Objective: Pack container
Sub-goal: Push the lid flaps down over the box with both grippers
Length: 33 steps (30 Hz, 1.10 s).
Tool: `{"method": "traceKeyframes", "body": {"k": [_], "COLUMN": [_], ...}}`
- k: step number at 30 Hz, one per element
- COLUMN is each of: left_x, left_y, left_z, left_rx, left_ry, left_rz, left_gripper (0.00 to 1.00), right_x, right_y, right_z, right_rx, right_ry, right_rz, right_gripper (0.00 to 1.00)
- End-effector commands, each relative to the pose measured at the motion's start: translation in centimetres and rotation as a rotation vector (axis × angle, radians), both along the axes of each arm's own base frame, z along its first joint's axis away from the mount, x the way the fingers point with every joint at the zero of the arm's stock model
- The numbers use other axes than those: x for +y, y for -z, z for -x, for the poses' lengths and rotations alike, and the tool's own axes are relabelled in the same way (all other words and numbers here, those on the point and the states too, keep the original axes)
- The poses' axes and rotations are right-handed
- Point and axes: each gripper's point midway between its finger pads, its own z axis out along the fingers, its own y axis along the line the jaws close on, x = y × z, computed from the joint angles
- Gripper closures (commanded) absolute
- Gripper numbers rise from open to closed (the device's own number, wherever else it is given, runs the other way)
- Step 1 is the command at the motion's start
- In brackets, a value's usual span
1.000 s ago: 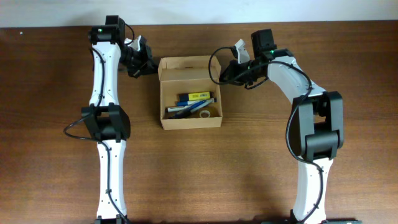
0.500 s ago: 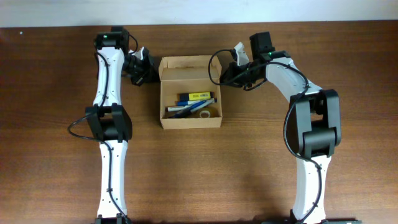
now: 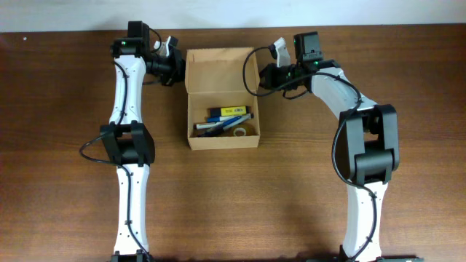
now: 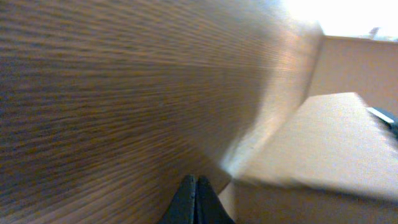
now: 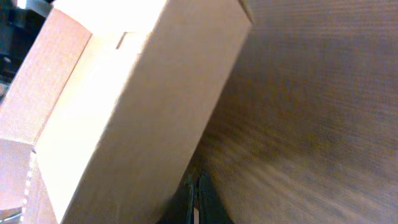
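The container (image 3: 222,137) is a tan cardboard box in the middle of the table, open, with pens, a marker and a tape roll (image 3: 239,132) inside. Its hinged lid (image 3: 218,69) stands open at the far side. My left gripper (image 3: 173,67) is shut and empty, right at the lid's left edge. In the left wrist view its jaws (image 4: 196,202) are low by the box's corner (image 4: 323,143). My right gripper (image 3: 265,75) is shut and empty at the lid's right edge. In the right wrist view its jaws (image 5: 196,199) are against the box's side (image 5: 124,112).
The wooden table (image 3: 306,189) spreads all around the box. The table's far edge (image 3: 233,28) runs just behind both grippers. Both arm bases stand at the near edge.
Both grippers have moved toward the table's far edge, alongside the lid. The lid has swung and shows a longer face in the overhead view. The box's base has not moved.
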Motion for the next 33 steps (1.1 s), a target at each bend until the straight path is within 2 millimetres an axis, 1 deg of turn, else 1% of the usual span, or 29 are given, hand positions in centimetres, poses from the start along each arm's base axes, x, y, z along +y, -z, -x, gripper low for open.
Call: {"method": "traceKeyframes", "body": {"k": [1,2,5,8,12,18,20,23,29,33], "left_x": [-0.9,-0.9,-1.1,-0.6,-0.3,-0.5,-0.7,-0.8,-1.2,-1.5], "left_y": [-0.5,-0.7,-2.1,-3.7,-5.5,-8.3,-9.3,-10.6,-13.1,-14.3], "left_z": [0.0,-0.2,-0.8,-1.4,-1.7,-1.4,-1.2,-0.7,1.2,2.8], "left_rx": [-0.010,-0.023,-0.087,-0.148,-0.189,-0.231,-0.256,-0.275,-0.299,-0.294], "left_ry": [0.021,0.022,0.035,0.029,0.026,0.039,0.053,0.060,0.088,0.109], "left_rz": [0.076,0.079,0.119,0.109,0.108,0.123,0.118,0.075,-0.039,-0.119], "left_gripper": [0.98,0.98,0.98,0.98,0.98,0.98,0.98,0.98,0.99,0.98], "right_x": [0.6,0.6,0.6,1.1,1.7,1.9,1.9,1.8,1.7,2.1], "right_y": [-0.5,-0.6,-0.9,-1.8,-4.0,-7.8,-8.8,-9.6,-11.1,-12.1], "right_z": [0.0,-0.1,-0.3,-0.2,-0.6,-1.3,-1.2,-0.9,0.0,1.0], "right_rx": [-0.023,-0.029,-0.042,-0.056,-0.094,-0.164,-0.175,-0.176,-0.159,-0.165], "right_ry": [-0.037,-0.037,-0.037,-0.062,-0.095,-0.108,-0.123,-0.143,-0.173,-0.213], "right_rz": [-0.052,-0.052,-0.056,-0.090,-0.134,-0.143,-0.134,-0.100,-0.078,-0.036], "right_gripper": [0.96,0.96,0.96,0.96,0.96,0.96,0.96,0.96,0.96,0.96]}}
